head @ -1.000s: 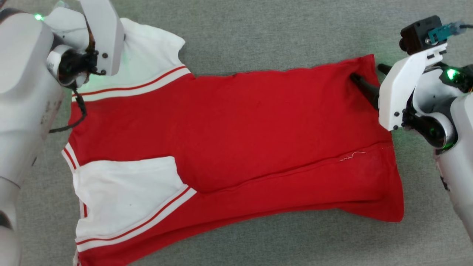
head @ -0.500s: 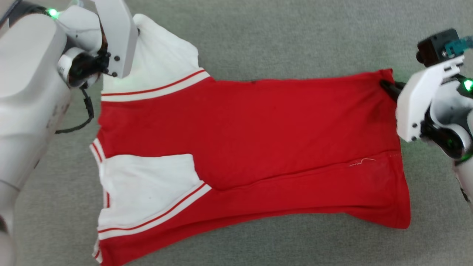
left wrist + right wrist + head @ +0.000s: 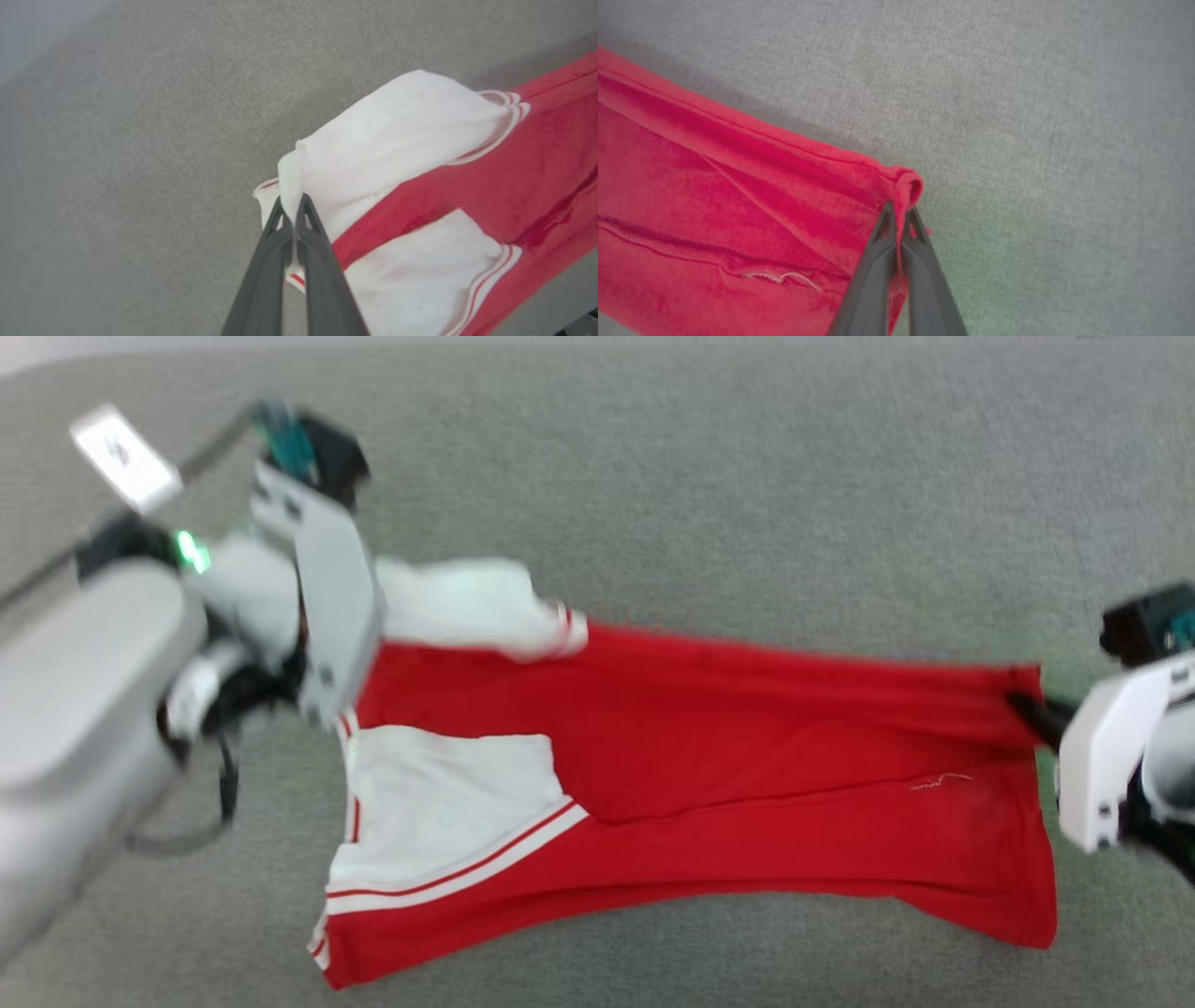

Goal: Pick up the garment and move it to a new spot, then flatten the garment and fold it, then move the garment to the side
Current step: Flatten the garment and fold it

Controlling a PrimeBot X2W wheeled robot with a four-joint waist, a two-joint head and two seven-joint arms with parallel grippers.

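The garment, a red shirt with white sleeves and red-white striped trim, is stretched across the grey surface, its far edge raised. My left gripper is shut on the white sleeve edge at the shirt's left end; its fingertips are hidden behind the white wrist plate in the head view. My right gripper is shut on the red hem corner at the right end, seen also as dark fingers in the head view. The second white sleeve lies folded on the red body.
Grey carpet-like surface runs all around the shirt, with open room behind and in front of it. A white tag hangs off my left arm at the upper left. A pale strip runs along the far top-left edge.
The right gripper has shut on the hem corner. Both grippers have lifted the shirt's far edge, so the far sleeve has bunched and the cloth is pulled taut. The head camera has also shifted.
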